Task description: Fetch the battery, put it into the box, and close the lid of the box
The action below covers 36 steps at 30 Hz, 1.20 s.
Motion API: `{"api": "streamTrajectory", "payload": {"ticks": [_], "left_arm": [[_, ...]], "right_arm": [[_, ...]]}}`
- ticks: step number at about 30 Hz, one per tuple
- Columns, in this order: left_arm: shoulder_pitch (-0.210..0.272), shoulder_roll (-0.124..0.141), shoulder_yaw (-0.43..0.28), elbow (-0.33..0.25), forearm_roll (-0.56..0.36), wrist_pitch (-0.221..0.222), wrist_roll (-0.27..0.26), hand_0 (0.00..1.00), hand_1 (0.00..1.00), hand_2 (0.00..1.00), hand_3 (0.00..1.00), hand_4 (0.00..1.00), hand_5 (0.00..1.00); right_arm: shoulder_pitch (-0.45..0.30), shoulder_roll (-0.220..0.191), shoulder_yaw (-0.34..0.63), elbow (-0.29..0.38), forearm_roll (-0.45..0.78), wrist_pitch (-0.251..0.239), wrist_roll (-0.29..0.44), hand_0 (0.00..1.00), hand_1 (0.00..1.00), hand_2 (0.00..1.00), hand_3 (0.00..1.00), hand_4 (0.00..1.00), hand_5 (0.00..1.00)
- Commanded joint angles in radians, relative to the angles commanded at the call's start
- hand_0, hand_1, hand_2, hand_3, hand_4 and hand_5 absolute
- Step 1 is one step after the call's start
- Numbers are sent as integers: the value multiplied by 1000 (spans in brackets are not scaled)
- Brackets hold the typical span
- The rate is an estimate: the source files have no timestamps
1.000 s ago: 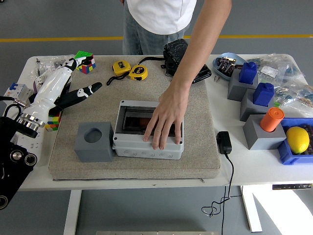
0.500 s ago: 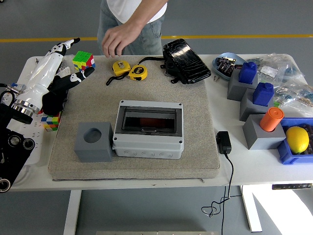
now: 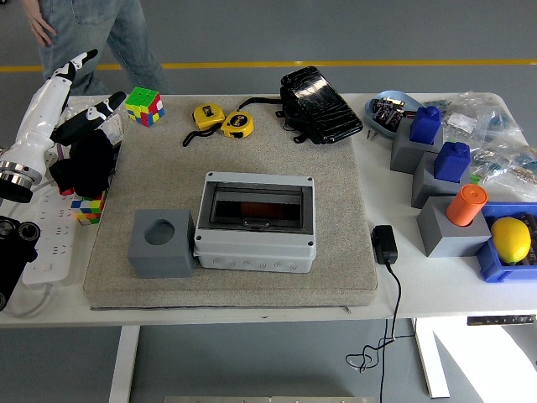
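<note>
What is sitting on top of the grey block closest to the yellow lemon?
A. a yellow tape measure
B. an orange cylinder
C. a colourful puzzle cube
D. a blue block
B: the orange cylinder stands upright on the grey block, just left of the yellow lemon in the blue tray.

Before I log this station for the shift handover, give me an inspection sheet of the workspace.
Surface: white table with grey mat.
Job's things: grey box, lid shut; no battery identifiable.
Clutter: grey block, Rubik's cube, tape measures, black pouch, lemon, blue and orange parts right.
Grippers: left hand raised at left edge, empty; right not seen.
Cables: black adapter, cord over near edge.
Surroundings: person beyond far left corner.
</note>
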<state>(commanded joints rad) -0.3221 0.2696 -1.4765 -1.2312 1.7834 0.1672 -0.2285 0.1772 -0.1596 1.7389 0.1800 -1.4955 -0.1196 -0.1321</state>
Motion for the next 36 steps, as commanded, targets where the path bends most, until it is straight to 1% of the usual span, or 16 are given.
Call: {"api": "streamTrajectory", "payload": {"ticks": [3, 4, 6, 9, 10, 12, 14, 15, 16, 18, 24, 27, 31, 36], "left_arm": [[9, -3, -38, 0, -108, -16, -23, 998, 998, 998, 962, 998, 998], [13, -1, -46, -2, -145, -22, -28, 998, 998, 980, 946, 998, 998], [20, 3, -57, -2, -208, -37, -36, 998, 998, 980, 946, 998, 998], [36, 9, -70, 3, -333, -79, -48, 998, 998, 980, 946, 998, 998], [40, 10, -73, 5, -369, -87, -49, 944, 957, 909, 881, 998, 998], [54, 11, -84, 9, -453, -110, -50, 944, 957, 909, 881, 998, 998], [64, 11, -88, 14, -517, -123, -53, 944, 957, 909, 881, 998, 998], [69, 11, -90, 15, -551, -132, -54, 921, 926, 877, 859, 998, 998], [75, 10, -90, 16, -587, -142, -55, 921, 926, 877, 859, 998, 998], [81, 9, -92, 16, -634, -154, -54, 921, 926, 877, 859, 998, 998], [93, 8, -100, 14, -664, -165, -47, 921, 929, 880, 870, 998, 998], [102, 4, -102, 10, -688, -183, -30, 921, 929, 880, 870, 998, 998], [109, 2, -99, 4, -687, -185, -15, 928, 934, 884, 881, 998, 998], [111, 3, -95, 0, -677, -176, 0, 931, 934, 885, 881, 998, 998]], "right_arm": [[-1, 0, 1, 0, -3, 0, -1, 841, 786, 765, 824, 998, 998], [-1, 0, 0, 0, -2, 0, -1, 842, 787, 765, 824, 998, 998], [0, -1, -3, 0, -1, 1, -1, 842, 787, 765, 824, 998, 998], [2, -1, -2, 0, -2, 1, -1, 842, 787, 765, 824, 998, 998], [1, -1, -2, 0, -3, 1, -1, 842, 787, 765, 823, 998, 998], [1, -1, 0, 0, -4, 1, -2, 842, 787, 765, 823, 998, 998], [0, 0, 0, 0, -3, 1, -1, 842, 787, 765, 823, 998, 998], [0, 0, 0, 0, -3, 1, -1, 842, 786, 765, 824, 998, 998], [-1, 1, 2, 0, -4, 1, -1, 842, 786, 765, 824, 998, 998], [0, 1, 3, 0, -4, 1, -1, 842, 786, 765, 824, 998, 998], [4, 3, 7, 0, -4, 1, 0, 841, 787, 765, 823, 998, 998], [5, 4, 10, 0, -3, 0, 1, 841, 787, 765, 823, 998, 998], [3, 6, 15, 0, -6, 0, 0, 842, 786, 765, 823, 998, 998], [5, 9, 16, 0, -5, 0, 1, 842, 786, 765, 823, 998, 998]]}}
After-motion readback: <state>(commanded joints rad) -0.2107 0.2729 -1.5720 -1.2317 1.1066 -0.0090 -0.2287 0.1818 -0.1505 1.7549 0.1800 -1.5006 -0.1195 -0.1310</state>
